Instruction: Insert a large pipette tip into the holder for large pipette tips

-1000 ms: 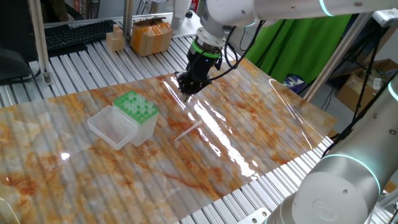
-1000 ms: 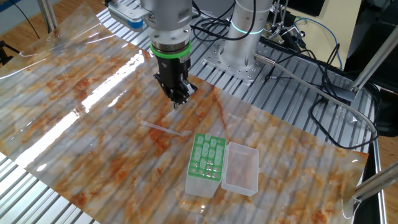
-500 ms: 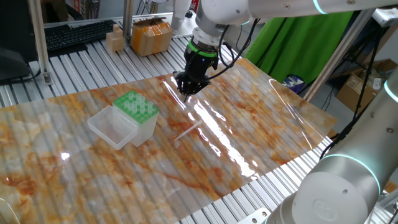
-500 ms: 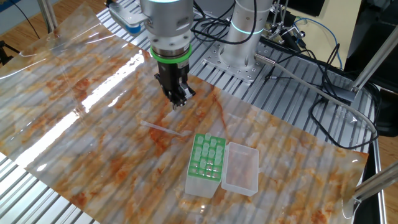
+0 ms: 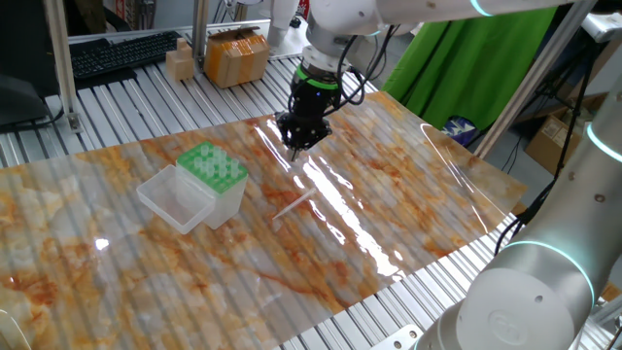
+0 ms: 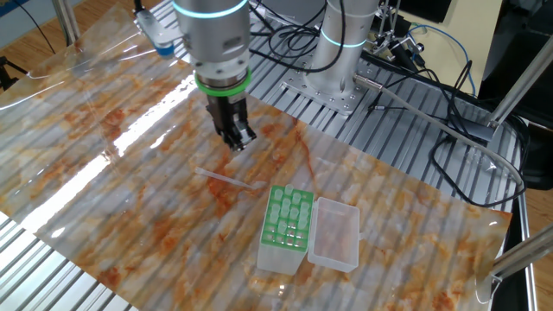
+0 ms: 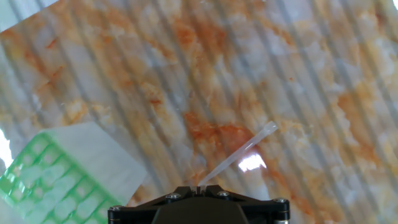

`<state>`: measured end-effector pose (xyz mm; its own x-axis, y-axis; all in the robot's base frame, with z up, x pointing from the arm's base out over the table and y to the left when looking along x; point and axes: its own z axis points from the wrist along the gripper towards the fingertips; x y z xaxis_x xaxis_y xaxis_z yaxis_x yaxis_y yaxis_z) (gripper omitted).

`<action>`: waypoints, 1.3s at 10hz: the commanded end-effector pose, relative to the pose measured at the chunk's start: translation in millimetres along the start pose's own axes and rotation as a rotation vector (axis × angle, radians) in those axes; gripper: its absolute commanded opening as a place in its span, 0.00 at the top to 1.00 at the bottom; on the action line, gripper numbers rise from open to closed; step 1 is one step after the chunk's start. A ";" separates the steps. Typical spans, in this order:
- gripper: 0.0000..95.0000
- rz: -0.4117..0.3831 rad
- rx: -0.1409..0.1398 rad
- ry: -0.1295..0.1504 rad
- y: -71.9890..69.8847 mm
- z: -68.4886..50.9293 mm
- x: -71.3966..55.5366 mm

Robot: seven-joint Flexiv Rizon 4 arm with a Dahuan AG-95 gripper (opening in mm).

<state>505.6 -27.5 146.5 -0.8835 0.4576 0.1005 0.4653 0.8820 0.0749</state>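
The black gripper (image 6: 238, 142), shut and empty, hangs over the long clear plastic pipette tip (image 6: 226, 179) mid-tabletop; next it must open to grab it.

Landmark: box (image 5: 220, 175).

- Box: stands on the sheet (image 5: 408, 194) covering the table (image 5: 126, 107); its open lid (image 5: 175, 199) lies flat on the sheet, touching the box's side away from the tip.
- Pipette tip (image 5: 292, 206): lies flat on the sheet, near the box, apart from it, opposite the lid side. In the hand view (image 7: 239, 155) the box (image 7: 56, 180) sits to its lower left.
- Gripper (image 5: 299, 142): above the sheet, beyond the tip from the box; in the other fixed view (image 6: 237, 142), higher up than the box (image 6: 288, 226) and tip (image 6: 226, 179).
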 end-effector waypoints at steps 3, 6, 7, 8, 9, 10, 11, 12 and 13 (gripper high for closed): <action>1.00 0.103 0.002 0.017 -20.2 6.2 -8.0; 1.00 0.146 0.000 0.015 -35.5 15.2 -0.9; 1.00 0.160 0.001 0.008 -35.3 16.5 -0.1; 1.00 0.162 -0.011 0.007 -35.2 17.5 0.1; 1.00 0.201 -0.012 0.017 -35.2 18.3 0.3; 1.00 0.211 -0.010 0.020 -35.3 19.4 1.0; 1.00 0.212 -0.010 0.019 -35.4 20.9 1.6; 1.00 0.226 -0.005 0.025 -35.4 22.3 1.7; 1.00 0.242 0.001 0.033 -35.4 23.8 2.1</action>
<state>487.0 -55.2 119.9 -0.7425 0.6532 0.1484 0.6648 0.7458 0.0430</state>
